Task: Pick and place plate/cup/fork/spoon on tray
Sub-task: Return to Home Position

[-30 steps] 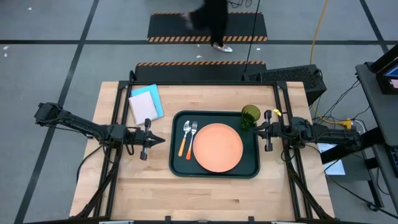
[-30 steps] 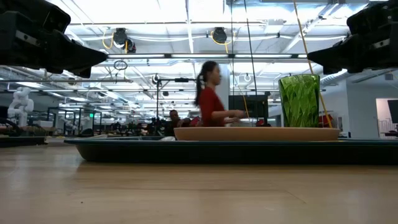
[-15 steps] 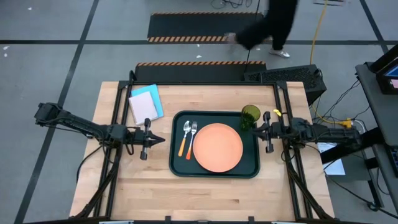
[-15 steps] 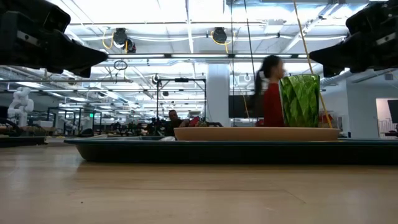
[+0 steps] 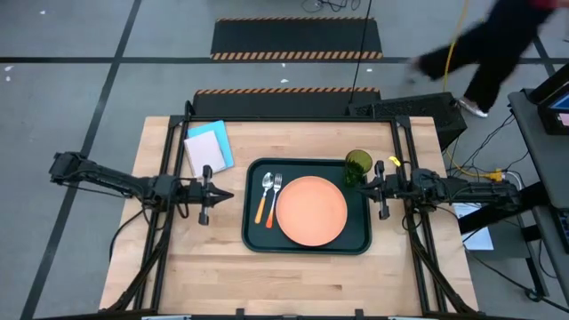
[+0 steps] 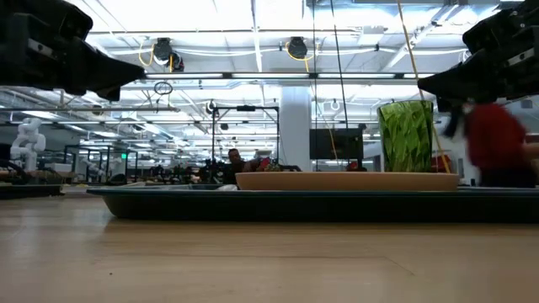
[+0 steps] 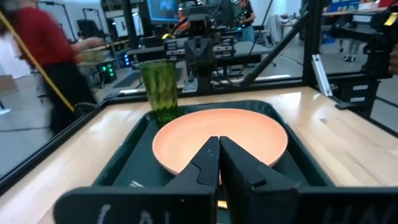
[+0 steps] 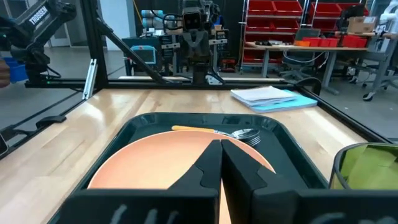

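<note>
The dark tray lies at the table's middle. On it rest the salmon-orange plate, the spoon and the fork side by side left of the plate, and the green cup, upright in the far right corner. My left gripper is shut and empty, hovering left of the tray and pointing at it; it also shows in the left wrist view. My right gripper is shut and empty at the tray's right rim, beside the cup; it also shows in the right wrist view.
A blue and white notebook lies at the table's far left. Black frame rails run along both table sides. A person walks on the floor beyond the table's far right corner. Bare wood lies near the front edge.
My left gripper has barely moved, still shut. The person behind the table has walked from the middle toward the right. The tray and the things on it have stayed where they were.
</note>
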